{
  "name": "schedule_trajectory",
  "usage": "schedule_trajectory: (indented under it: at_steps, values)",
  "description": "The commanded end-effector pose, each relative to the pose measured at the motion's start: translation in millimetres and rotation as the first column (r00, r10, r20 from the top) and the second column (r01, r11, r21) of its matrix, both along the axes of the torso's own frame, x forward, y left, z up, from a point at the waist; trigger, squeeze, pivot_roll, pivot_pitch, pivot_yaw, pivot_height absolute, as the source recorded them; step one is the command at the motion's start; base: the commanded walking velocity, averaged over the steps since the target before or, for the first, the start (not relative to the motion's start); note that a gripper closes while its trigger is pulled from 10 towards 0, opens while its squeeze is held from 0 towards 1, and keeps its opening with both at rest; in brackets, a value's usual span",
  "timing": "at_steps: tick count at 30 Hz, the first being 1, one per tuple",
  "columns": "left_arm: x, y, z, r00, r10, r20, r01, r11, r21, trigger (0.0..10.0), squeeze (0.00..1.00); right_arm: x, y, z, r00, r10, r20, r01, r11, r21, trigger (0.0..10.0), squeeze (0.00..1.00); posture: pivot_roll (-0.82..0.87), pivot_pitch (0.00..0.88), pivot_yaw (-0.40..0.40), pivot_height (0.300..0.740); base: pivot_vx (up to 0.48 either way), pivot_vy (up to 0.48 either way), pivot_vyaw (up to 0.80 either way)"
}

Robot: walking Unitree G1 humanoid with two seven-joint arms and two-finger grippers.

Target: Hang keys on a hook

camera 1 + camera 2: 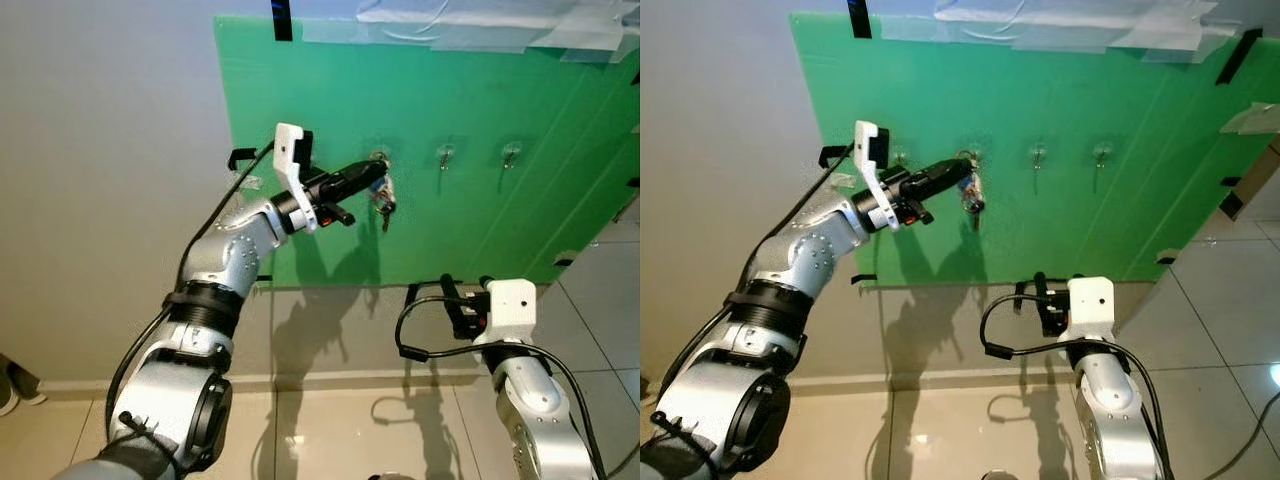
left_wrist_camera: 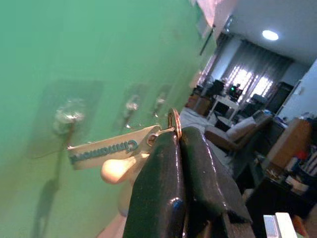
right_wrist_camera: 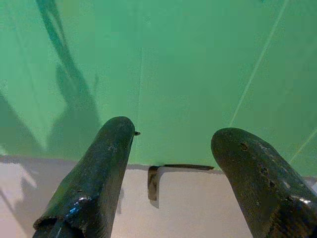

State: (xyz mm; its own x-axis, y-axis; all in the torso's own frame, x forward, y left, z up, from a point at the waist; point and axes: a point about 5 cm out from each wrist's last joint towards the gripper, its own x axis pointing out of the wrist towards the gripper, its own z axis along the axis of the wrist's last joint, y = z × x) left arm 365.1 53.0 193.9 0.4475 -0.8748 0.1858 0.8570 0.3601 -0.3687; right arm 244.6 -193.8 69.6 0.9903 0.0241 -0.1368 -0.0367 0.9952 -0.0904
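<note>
My left gripper [image 1: 378,174] is raised to the green board [image 1: 470,130] and is shut on the key ring [image 2: 174,120]. The keys [image 1: 384,204] dangle below its fingertips, right by the second hook from the left. In the left wrist view the white key tag [image 2: 109,150] and a pale fob [image 2: 119,169] hang off the ring, close to that hook [image 2: 67,114]. Whether the ring sits over the hook I cannot tell. My right gripper [image 1: 462,291] is held low in front of the board's bottom edge, open, with nothing between its fingers [image 3: 94,183].
Two more bare hooks [image 1: 445,156] [image 1: 511,154] stand to the right on the board. Black tape strips [image 1: 282,18] fix the board to the grey wall. Beige floor tiles [image 1: 350,420] lie below, and plastic sheeting [image 1: 480,25] hangs at the top.
</note>
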Motion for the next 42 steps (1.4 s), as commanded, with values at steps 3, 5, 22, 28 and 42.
schedule_trajectory:
  at_steps: [3, 5, 22, 28, 42]
  values:
    - [4.4, -5.3, 1.8, 1.0, 0.001, 0.001, -0.001, 1.0, 0.017, 10.0, 0.0, -2.8, -2.5, 3.4, 1.0, -0.012, 0.003, 0.012, 1.0, -0.003, 10.0, 0.0, -0.2, 0.0, 0.025, 0.74, 0.0, 0.0, 0.0]
    - [6.3, -7.1, 0.3, 0.999, 0.016, -0.041, -0.016, 1.0, 0.002, 10.0, 0.0, -3.4, -2.9, 3.4, 1.0, -0.013, 0.002, 0.013, 1.0, -0.003, 10.0, 0.0, -0.2, 0.0, 0.024, 0.74, 0.0, 0.0, 0.0]
    - [16.4, -15.0, -7.5, 0.986, 0.114, -0.123, -0.118, 0.992, -0.032, 10.0, 0.0, -13.0, -6.0, 6.3, 1.0, 0.011, -0.017, -0.011, 1.0, -0.02, 10.0, 0.0, -0.24, 0.0, -0.009, 0.74, 0.0, 0.0, 0.0]
    - [18.4, -14.8, -7.0, 0.982, 0.136, -0.134, -0.143, 0.989, -0.045, 10.0, 0.0, -16.2, -8.4, 6.0, 1.0, 0.006, -0.027, -0.007, 1.0, -0.024, 10.0, 0.0, -0.25, 0.0, -0.009, 0.74, 0.0, 0.0, 0.0]
    - [20.5, -13.9, -19.6, 0.928, 0.208, -0.308, -0.249, 0.963, -0.1, 10.0, 0.0, -19.8, -8.3, 4.4, 0.999, 0.014, -0.046, -0.015, 0.999, -0.028, 10.0, 0.0, -0.25, 0.0, -0.01, 0.74, 0.0, 0.0, 0.0]
